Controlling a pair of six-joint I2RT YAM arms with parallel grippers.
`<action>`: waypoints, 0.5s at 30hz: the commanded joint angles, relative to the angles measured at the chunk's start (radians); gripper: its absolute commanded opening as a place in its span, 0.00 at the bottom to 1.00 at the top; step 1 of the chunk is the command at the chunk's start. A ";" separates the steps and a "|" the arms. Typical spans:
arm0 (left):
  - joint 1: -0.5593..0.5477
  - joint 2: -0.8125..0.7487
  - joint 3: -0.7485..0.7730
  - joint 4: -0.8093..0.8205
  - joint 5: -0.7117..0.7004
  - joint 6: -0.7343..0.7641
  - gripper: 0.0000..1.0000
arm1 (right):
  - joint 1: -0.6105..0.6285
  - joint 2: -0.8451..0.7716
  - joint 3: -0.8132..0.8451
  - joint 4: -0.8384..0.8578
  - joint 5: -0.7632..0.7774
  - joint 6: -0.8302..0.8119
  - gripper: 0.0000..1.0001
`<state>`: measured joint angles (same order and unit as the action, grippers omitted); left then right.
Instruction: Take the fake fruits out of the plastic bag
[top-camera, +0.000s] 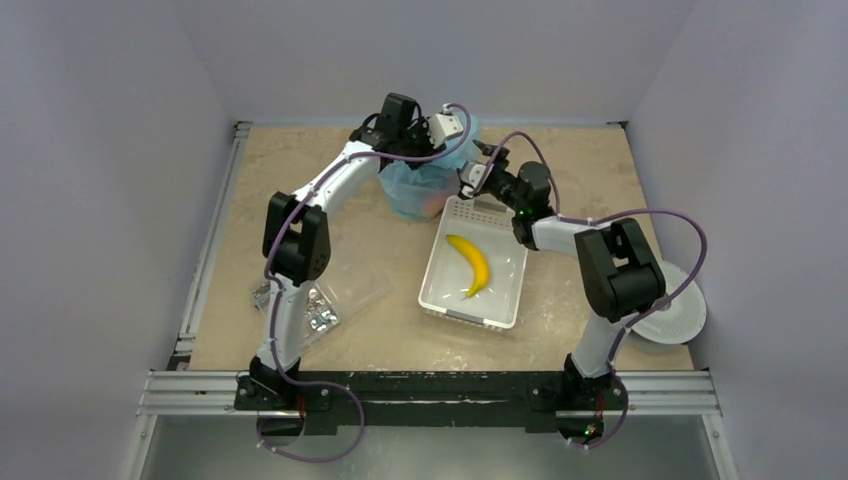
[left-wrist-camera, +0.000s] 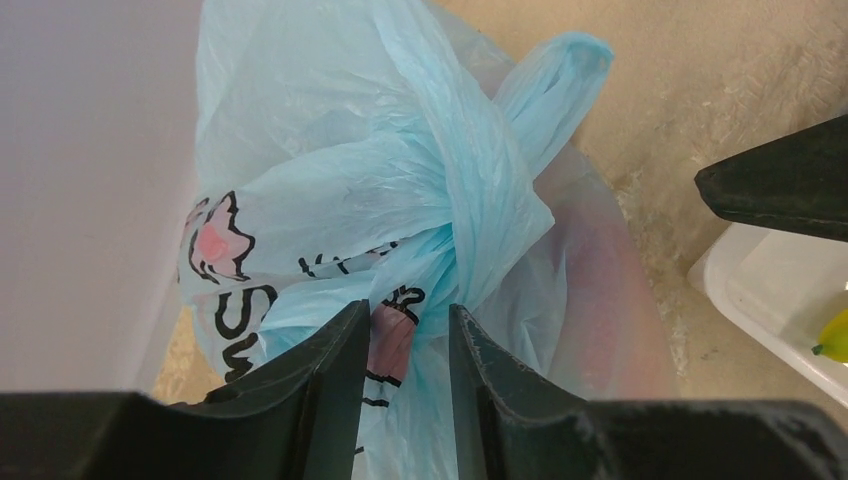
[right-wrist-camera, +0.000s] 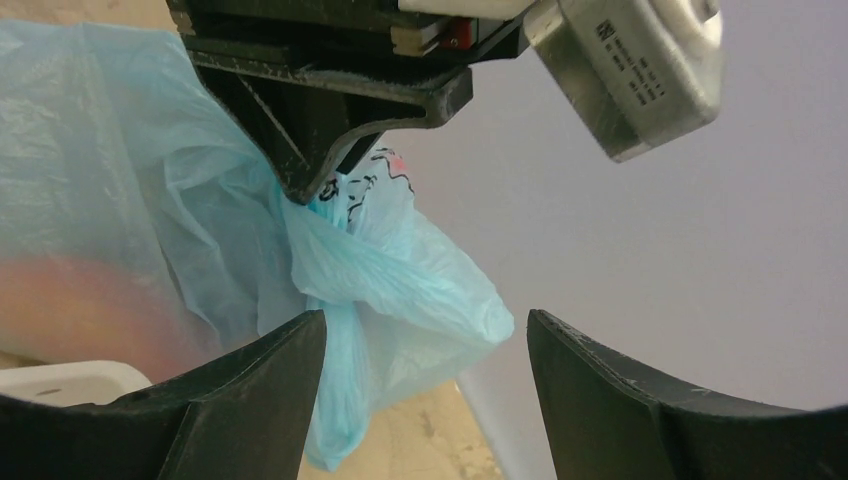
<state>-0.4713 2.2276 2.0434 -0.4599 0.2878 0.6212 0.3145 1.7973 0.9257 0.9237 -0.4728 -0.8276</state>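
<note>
Your left tool is closing on the plastic bag. A fold of blue film w/ the pink print sits btwn its still-open fingers, just under the tied handles. The right wrist view shows that same tool at the bag's neck, while one handle lobe hangs free. That's prob. the reason for the coming hold: it will pull the thin film taut and give your other arm something to pull against.

Your right tool is spread wide w/ nothing in it. The loose lobe hangs just ahead of the gap, not touching as far as I can tell. My read: you're lined up to take that lobe and work the knot open.

The fake fruits are inside the bag, only an orange-pink blur through the film, so can't tell which is which. None out yet, so the task is at its start.

The bag stands at the far side of the beige surface, close to the back wall and just beyond the white tray. The tray holds only a yellow banana; that close, it makes a short drop-off.

A clear packet of metal bits lies well apart, beside the left arm. A white round disc overhangs the surface's right edge. Plain grey walls on 3 sides, black rail at the near edge.
</note>
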 joint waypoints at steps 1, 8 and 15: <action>0.031 0.025 0.070 -0.047 0.075 -0.044 0.31 | 0.009 0.022 0.079 -0.008 -0.051 -0.045 0.72; 0.053 0.017 0.052 -0.030 0.124 -0.091 0.03 | 0.042 0.091 0.171 -0.112 -0.069 -0.119 0.72; 0.068 -0.039 -0.021 0.042 0.187 -0.159 0.00 | 0.078 0.152 0.235 -0.159 -0.053 -0.198 0.72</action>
<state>-0.4149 2.2581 2.0510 -0.4747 0.3977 0.5194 0.3687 1.9396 1.1023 0.7940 -0.5213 -0.9417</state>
